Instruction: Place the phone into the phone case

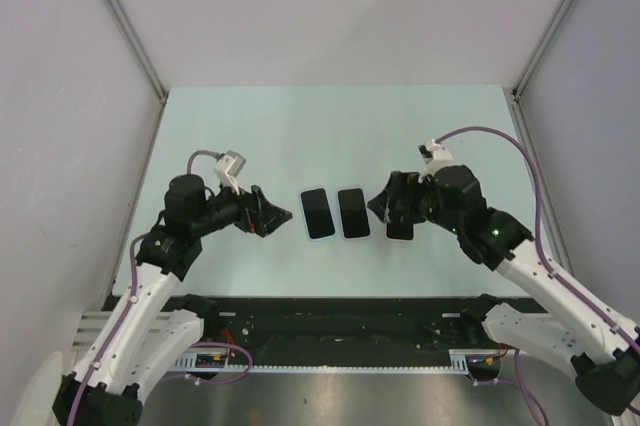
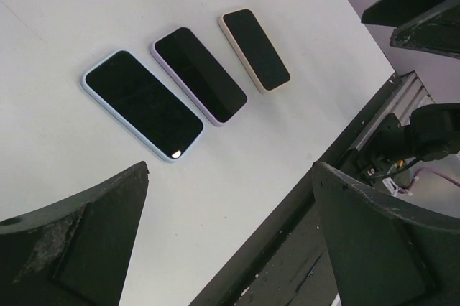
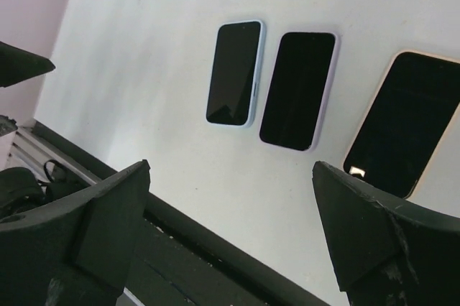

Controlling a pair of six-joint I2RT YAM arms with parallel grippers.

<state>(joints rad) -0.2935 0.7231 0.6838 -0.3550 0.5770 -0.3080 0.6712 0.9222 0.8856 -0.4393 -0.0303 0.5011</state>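
Observation:
Three flat slabs with black faces lie side by side on the pale table. One has a light blue rim [image 1: 317, 213] [image 2: 144, 103] [image 3: 235, 72], one a lilac rim [image 1: 353, 212] [image 2: 200, 75] [image 3: 298, 89], one a beige rim [image 1: 400, 230] [image 2: 255, 49] [image 3: 402, 123]. I cannot tell which is a bare phone and which a case. My left gripper [image 1: 275, 216] [image 2: 230, 177] is open and empty, just left of the blue one. My right gripper [image 1: 385, 208] [image 3: 231, 169] is open and empty, over the beige one, partly hiding it from above.
The table's near edge with a black rail [image 1: 330, 306] [image 2: 302, 248] [image 3: 187, 234] runs just below the slabs. White enclosure walls stand left, right and behind. The right gripper's fingers [image 2: 424, 11] show in the left wrist view.

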